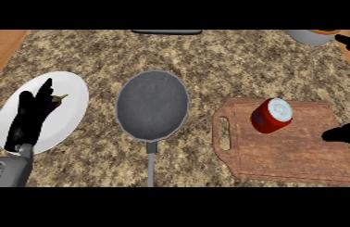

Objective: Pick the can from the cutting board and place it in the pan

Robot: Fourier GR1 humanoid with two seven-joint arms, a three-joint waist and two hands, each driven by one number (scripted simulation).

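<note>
A red can [271,115] with a pale lid stands on the wooden cutting board [280,152], near its far edge. The dark grey pan [152,104] lies at the centre of the counter, its handle pointing toward me, with nothing in it. My right hand [337,134] shows only as a black tip at the right edge, to the right of the can and apart from it. My left hand [28,119] rests open, fingers up, over the white plate [68,94] at the left.
A dark eggplant [56,101] lies on the white plate beside my left hand. A grey pot [311,36] sits at the far right corner. A dark flat object [167,32] lies at the far edge.
</note>
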